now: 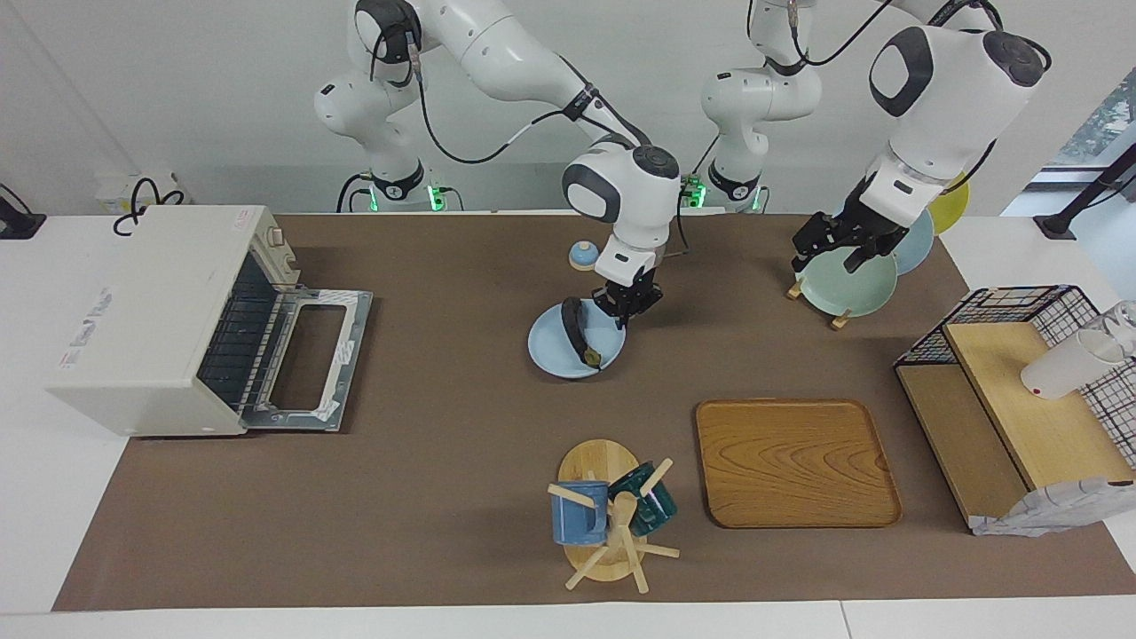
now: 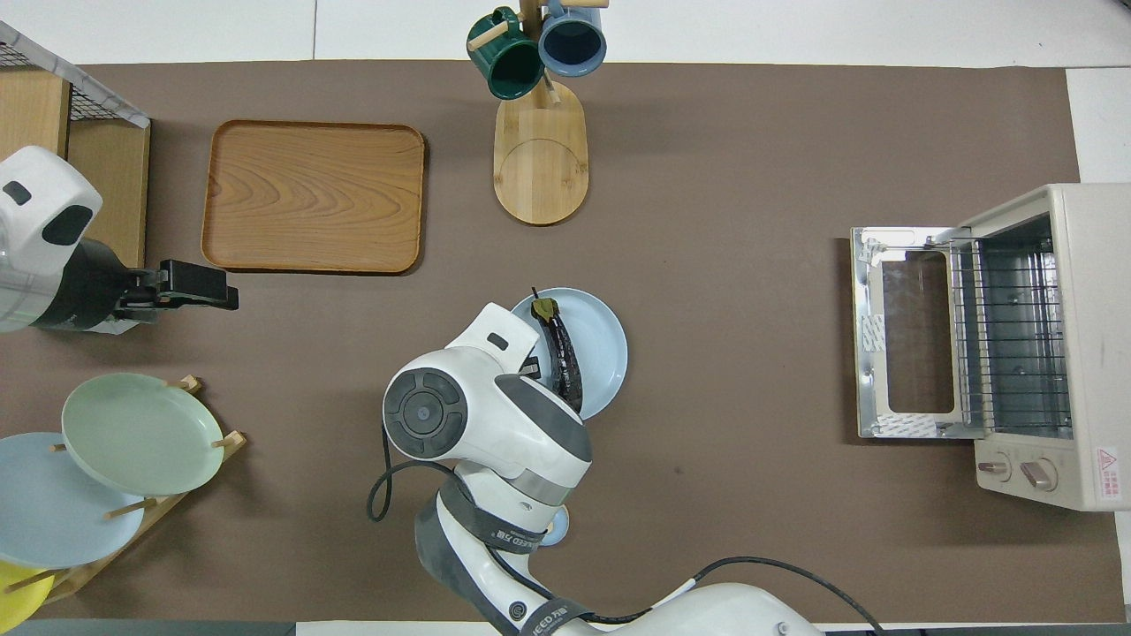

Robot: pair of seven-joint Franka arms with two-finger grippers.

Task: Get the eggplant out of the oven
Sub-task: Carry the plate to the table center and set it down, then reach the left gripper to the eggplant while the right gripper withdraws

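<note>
The left gripper [image 1: 837, 251] waits with fingers apart over the plate rack [image 1: 821, 297]; the right gripper [image 1: 627, 306] hangs at the blue plate [image 1: 548, 348], whether pinched or parted I cannot tell; the eggplant [image 1: 581, 333] lies on that plate, out of the open, empty oven [image 1: 169, 315]; only withdrawing seems left.

1. Eggplant [image 1: 579, 332]: glossy dark skin.
2. Oven [image 1: 160, 319]: matt off-white casing; door [image 1: 306, 359] of shiny metal.
3. Tray [image 1: 794, 461]: smooth grained wood.
4. Table cover [image 1: 444, 497]: matt brown.
</note>
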